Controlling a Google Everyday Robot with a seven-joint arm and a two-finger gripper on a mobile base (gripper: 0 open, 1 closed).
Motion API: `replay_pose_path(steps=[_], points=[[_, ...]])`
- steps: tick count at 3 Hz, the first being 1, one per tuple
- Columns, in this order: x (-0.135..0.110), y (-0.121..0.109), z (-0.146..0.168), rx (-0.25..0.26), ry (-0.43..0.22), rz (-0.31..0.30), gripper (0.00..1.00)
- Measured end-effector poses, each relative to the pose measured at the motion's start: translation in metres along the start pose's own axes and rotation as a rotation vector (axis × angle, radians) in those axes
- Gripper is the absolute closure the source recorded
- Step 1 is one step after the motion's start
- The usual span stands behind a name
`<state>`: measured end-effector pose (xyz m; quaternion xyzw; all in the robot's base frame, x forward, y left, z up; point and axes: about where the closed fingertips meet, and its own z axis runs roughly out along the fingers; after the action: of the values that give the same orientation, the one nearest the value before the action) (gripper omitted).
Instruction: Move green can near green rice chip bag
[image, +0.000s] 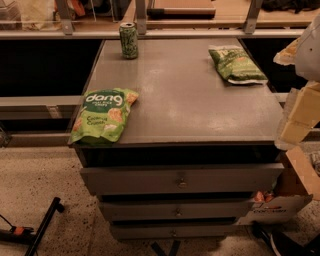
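The green can (128, 40) stands upright at the far left corner of the grey cabinet (200, 105) top; its long axis is vertical and its silver top points straight up, with the pale swirl markings turned to the camera. The green rice chip bag (102, 116) lies flat at the near left corner of the same top, well apart from the can, with bare surface between them; its long axis runs roughly from the near edge to the far edge, leaning a little to the right, and the white "dang" lettering sits at its far end (so the bag's top points away from the camera); its lower end reaches the near left edge of the top. A darker green bag (236, 64) lies flat near the far right corner, its long axis slanting from far left to near right. The gripper (295, 117) shows as pale blocky parts at the right edge of the view, just beside the right side of the cabinet and far from the can; one cannot tell how far open it is, and it touches neither the can nor any bag. Under the top are three drawers (180, 179) with small handles; the floor (40, 180) is speckled.
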<state>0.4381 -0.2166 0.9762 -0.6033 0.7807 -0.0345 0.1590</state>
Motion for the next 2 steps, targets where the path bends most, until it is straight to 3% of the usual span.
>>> replay_pose_path(steps=[1,2], points=[[0.0,0.0,0.0,0.0,0.0,0.0,0.0],[-0.0056,-0.0058,-0.0009,0.012,-0.046,-0.005,0.0]])
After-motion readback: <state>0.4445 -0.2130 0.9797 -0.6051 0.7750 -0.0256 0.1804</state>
